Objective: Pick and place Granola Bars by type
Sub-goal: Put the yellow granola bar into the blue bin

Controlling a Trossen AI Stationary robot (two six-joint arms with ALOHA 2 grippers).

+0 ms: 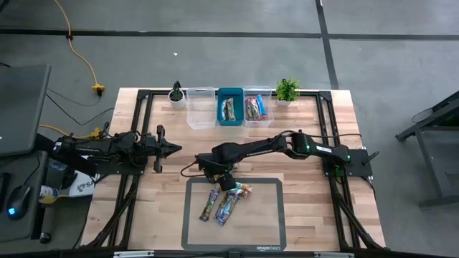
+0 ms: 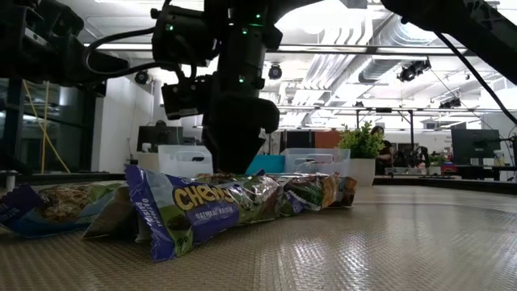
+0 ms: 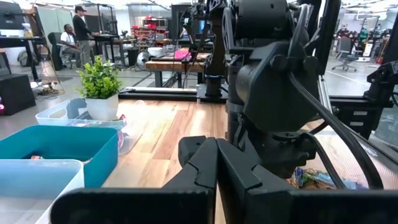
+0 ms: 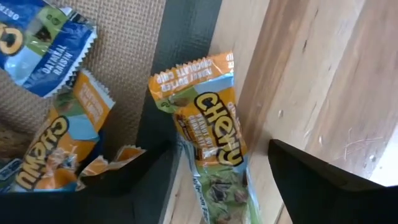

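R gripper (image 1: 228,179) hung low over the mat's (image 1: 265,229) back edge, fingers spread wide, pinching nothing. In the R wrist view an orange Chewy bar (image 4: 208,134) lay between the fingers, straddling the mat's dark border and the bare wood. Approx 4 granola bars (image 1: 224,201) sat bunched on the mat's back-left part; its front and right side were bare, w/ room to move. Along the table's (image 1: 308,208) back edge stood 3 bins: a clear one (image 1: 201,107) w/ no visible contents, a teal one (image 1: 230,107) w/ approx 2 bars, another clear one (image 1: 257,106) w/ approx 2 bars. 2 potted plants (image 1: 287,90) flanked them. L gripper (image 1: 169,148) waited over the table's left side, fingers pressed together.
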